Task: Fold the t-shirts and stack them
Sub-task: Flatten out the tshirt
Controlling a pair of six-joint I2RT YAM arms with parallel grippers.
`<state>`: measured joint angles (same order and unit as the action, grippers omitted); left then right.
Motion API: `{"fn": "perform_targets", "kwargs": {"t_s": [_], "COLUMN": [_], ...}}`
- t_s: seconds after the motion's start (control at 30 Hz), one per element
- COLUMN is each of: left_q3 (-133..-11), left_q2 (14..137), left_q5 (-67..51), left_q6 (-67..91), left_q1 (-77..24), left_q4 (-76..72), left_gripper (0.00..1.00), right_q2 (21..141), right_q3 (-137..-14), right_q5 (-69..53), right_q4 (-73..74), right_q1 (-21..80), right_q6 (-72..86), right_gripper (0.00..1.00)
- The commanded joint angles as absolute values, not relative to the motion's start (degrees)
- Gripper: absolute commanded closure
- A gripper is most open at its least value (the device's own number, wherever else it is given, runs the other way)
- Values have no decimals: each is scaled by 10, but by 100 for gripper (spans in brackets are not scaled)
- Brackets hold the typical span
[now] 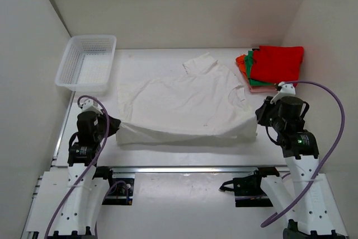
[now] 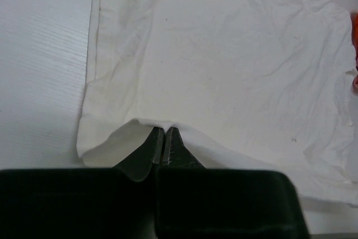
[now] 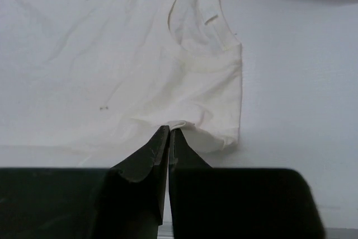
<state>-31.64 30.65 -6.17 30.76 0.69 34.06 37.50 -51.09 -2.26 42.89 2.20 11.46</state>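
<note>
Large plain white cotton t-shirt [image 1: 184,102] spread on table [image 1: 145,62] centre. Left hand [image 2: 165,134] & right hand [image 3: 169,131] each pinch its near edge. Light, limp fabric, prob sags btwn grips: hold near-edge corners, keep taut. Red/green/orange folded shirts [image 1: 274,65] far right.

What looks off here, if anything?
Minor only. The folded stack is fanned: green shirt and orange shirt edges poke out left of the red shirt on top. The white shirt has a small dark speck near its near edge.
</note>
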Motion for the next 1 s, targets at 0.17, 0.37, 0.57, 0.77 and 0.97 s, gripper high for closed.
{"fn": "perform_targets", "kwargs": {"t_s": [0.17, 0.37, 0.57, 0.77, 0.97], "left_q3": [-279, -252, -180, -156, -177], "left_q2": [292, 283, 268, 267, 273], "left_q5": [-51, -33, -80, -78, -65], "left_q6": [328, 387, 434, 443, 442], "left_q1": [-10, -7, 18, 32, 51], "left_q4": [347, 366, 345, 328, 304], "left_gripper": [100, 100, 100, 100, 100], "right_q2": [387, 446, 503, 563, 621], "right_q3": [-444, -418, -414, -448, -474], "right_q5": [-92, -93, -124, -109, -122], "right_q4": [388, 338, 284, 236, 202], "right_q1": [5, 21, 11, 24, 18], "right_q6": [105, 83, 72, 68, 62], "right_gripper": [100, 100, 100, 100, 100]}}
